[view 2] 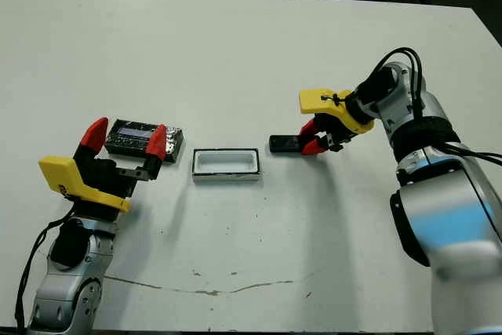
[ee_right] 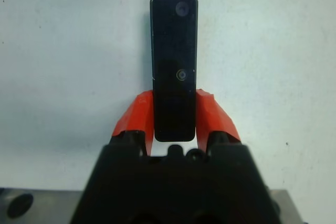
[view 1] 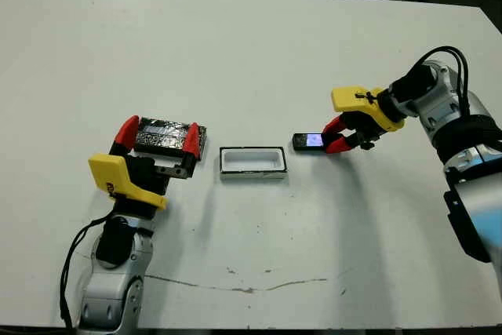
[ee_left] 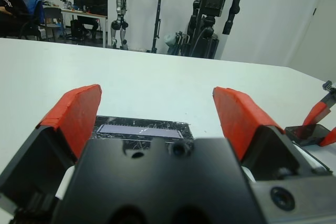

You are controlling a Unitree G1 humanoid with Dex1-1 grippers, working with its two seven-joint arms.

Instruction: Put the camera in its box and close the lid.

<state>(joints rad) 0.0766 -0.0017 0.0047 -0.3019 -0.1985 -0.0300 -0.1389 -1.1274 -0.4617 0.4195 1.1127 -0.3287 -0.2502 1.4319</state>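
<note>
Right claw (view 1: 340,137) pinched narrow around camera (view 1: 309,140) end, beside empty box (view 1: 252,162). Left claw (view 1: 158,138) spread wide, straddling lid (view 1: 166,135), not gripping.

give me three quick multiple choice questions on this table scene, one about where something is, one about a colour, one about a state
1. Where is the box?
A. between the lid and the camera
B. behind the lid
C. under the right gripper

2. What colour is the inside of the box?
A. red
B. white
C. yellow

3. What is the right gripper doing?
A. hanging open above the box
B. pressing on the lid
C. shut on the camera

Answers:
1. A: the lid lies on its left, the camera on its right.
2. B: the tray's floor shows white inside dark walls.
3. C: in the right wrist view both red fingers press the camera's sides.
</note>
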